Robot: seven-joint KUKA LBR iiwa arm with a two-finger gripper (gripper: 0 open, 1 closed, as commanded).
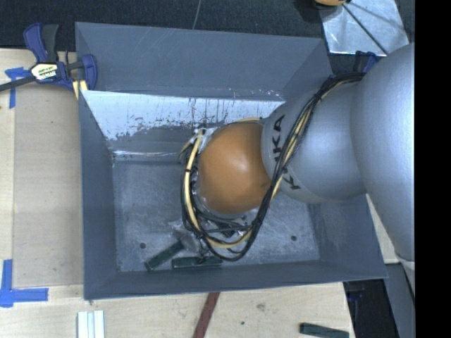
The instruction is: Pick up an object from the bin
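Observation:
My gripper (186, 238) is low over the front of the bin floor, mostly hidden under the arm's fittings. Just in front of it and to the left lies a dark green elongated piece (161, 257), slanting toward the front left. A second dark, flat piece (190, 263) lies beside it along the bin's front wall, directly below the gripper. I cannot tell whether the gripper touches either piece.
The arm reaches in from the right and covers the middle and right of the bin. An orange dome and looping cables on the wrist hide the floor beneath them. Bare floor shows at the left and far right.

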